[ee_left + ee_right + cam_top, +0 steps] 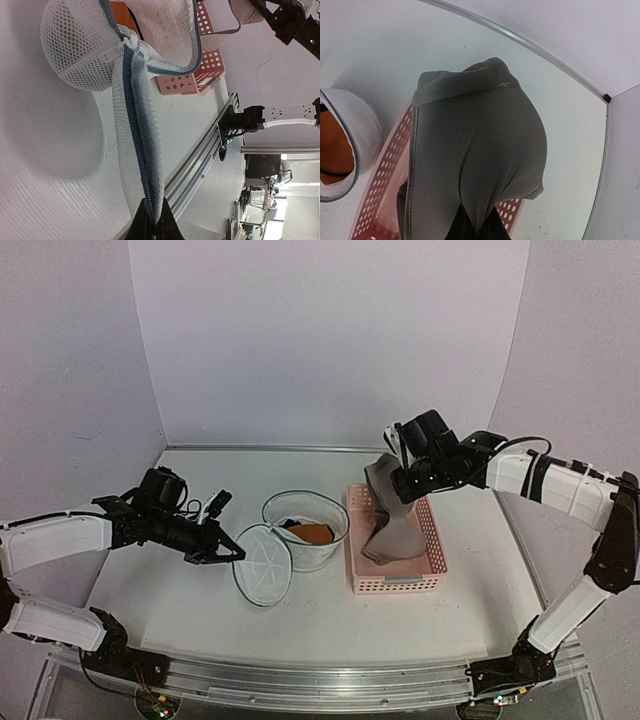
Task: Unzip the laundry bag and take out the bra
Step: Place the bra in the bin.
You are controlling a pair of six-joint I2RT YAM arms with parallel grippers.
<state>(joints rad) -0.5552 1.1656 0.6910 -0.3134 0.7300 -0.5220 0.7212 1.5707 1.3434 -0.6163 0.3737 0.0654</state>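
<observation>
Left arm reaches in low from the left edge of the table (180, 610), left gripper (233, 554) pointing right, jaws clamped together on the rim of the lid (263, 565). The lid is unzipped and swung open, standing tilted on its edge just left of the laundry bag (322, 546), joined to it at the near side. Left wrist view: fingertips (145, 226) pinch the dark zipper band (136, 145) of the lid, mesh running up from there to the bag body. The laundry bag sits mid-table, upright, mouth open. Of the bra (312, 533), only an orange-brown patch is showing through the opening, with a dark bit beside it; straps can't be made out. Pink basket (437, 562) is just right of the bag, and I can't tell whether the two touch. Right arm comes in from the right, elbow high, right gripper (402, 490) above the far end of the basket, jaws shut on the grey bra (388, 525). The garment hangs from the grip, its lower part draped down into the basket. Right wrist view: grey fabric fills the middle of the frame, pinched at the bottom between the fingers (457, 225), basket rim and bag edge below left
</observation>
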